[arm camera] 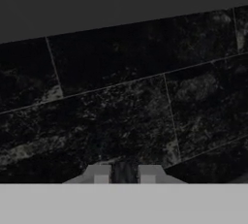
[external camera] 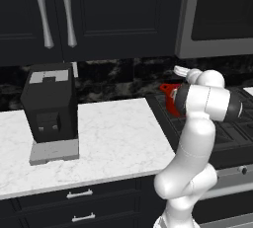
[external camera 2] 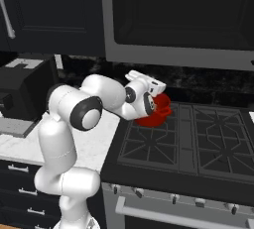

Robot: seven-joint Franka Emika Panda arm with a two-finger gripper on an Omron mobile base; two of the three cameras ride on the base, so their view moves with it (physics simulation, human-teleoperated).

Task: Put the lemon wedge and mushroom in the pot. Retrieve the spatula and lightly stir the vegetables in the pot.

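Observation:
The red pot (external camera: 169,101) (external camera 2: 159,111) stands on the stove's back left burner, mostly hidden behind my forearm. My hand is raised just above and behind it, pointing at the dark backsplash. In the hand view my gripper (arm camera: 124,174) is shut, its grey fingertips (arm camera: 100,174) close together with only a narrow dark slit between them. I cannot tell whether anything thin sits in that slit. The pot's inside is hidden by my arm. The lemon wedge, mushroom and spatula are out of view.
A black coffee machine (external camera: 49,108) (external camera 2: 22,91) stands on the white marble counter (external camera: 118,133) left of the stove. The black gas stove (external camera 2: 198,134) stretches to the right under a microwave (external camera 2: 183,20). The tiled backsplash (arm camera: 121,97) lies close ahead of the hand.

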